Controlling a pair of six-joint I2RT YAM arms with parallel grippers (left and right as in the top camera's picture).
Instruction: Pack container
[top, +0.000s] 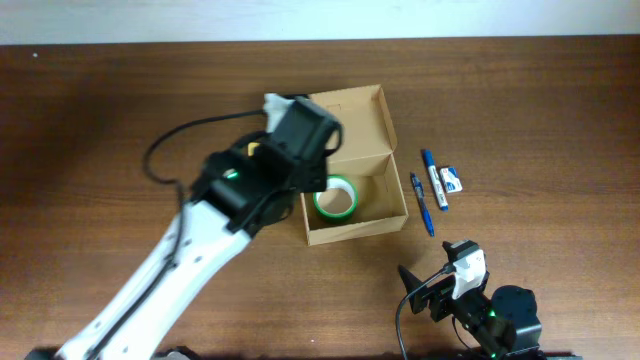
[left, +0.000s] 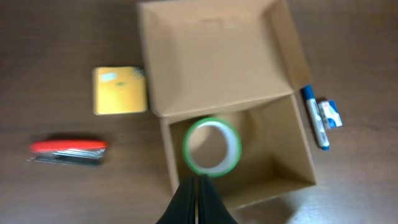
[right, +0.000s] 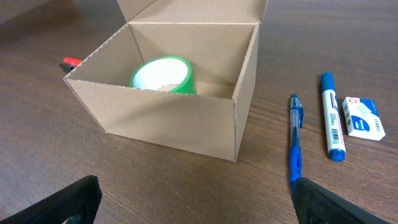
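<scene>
The container (top: 378, 120) is a tan cardboard box in the middle of the table, its flap lid open and folded back. A green tape roll (top: 335, 199) sits inside, tilted against the left wall; it also shows in the right wrist view (right: 163, 74). My left gripper (left: 198, 190) is shut and empty, held above the box's front left wall (left: 166, 155), with the roll (left: 211, 146) just past its tips. My right gripper (right: 199, 205) is open and empty, low over the table in front of the box (right: 168, 124).
Right of the box lie a blue pen (top: 421, 203), a blue marker (top: 434, 180) and a small white-and-blue eraser (top: 452, 180). Left of the box are a yellow note pad (left: 120, 90) and a red stapler-like tool (left: 68, 151).
</scene>
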